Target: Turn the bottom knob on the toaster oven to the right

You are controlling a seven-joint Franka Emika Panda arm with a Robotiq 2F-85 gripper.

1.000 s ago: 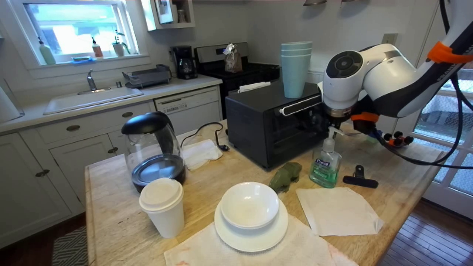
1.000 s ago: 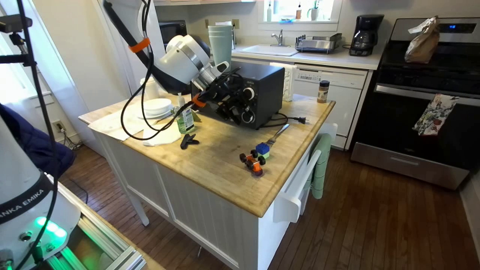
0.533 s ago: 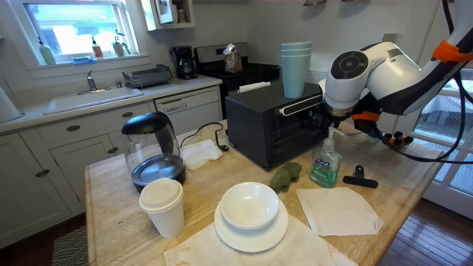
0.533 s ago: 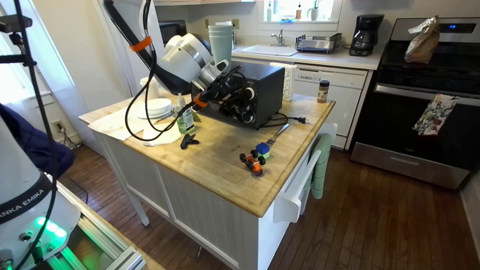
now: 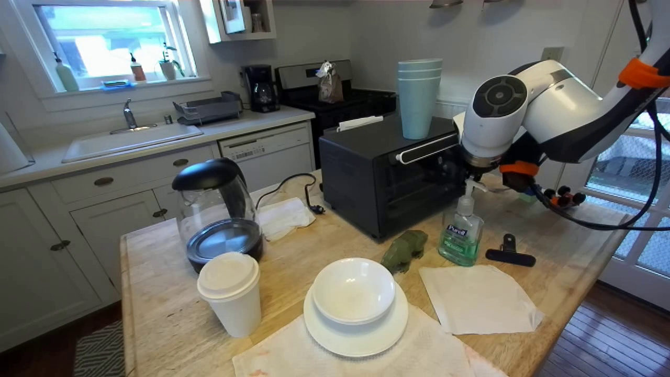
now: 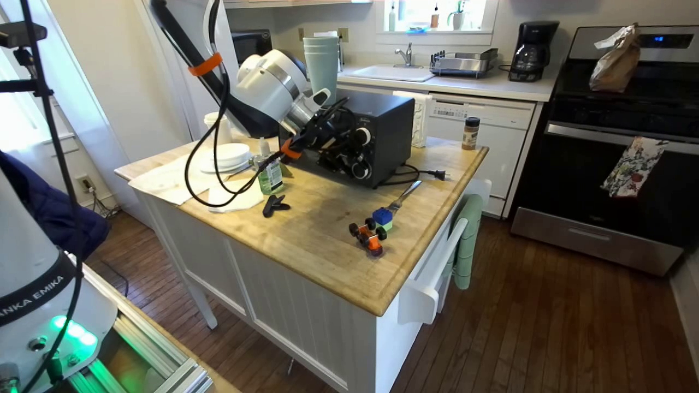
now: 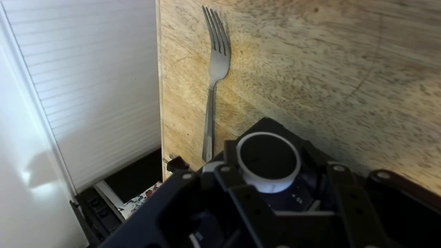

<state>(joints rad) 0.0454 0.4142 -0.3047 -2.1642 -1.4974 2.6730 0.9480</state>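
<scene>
Bottom knob faces wrist camera; end effector astride.

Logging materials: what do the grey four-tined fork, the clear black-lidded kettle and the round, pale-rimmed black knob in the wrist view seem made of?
Fork: metal, probably stainless steel, satin, from its soft grey sheen.
Kettle: glass or clear plastic, glossy; its body is see-through.
Knob: probably plastic, its black face matte, without glare; its rim may be plastic or coated metal.
</scene>
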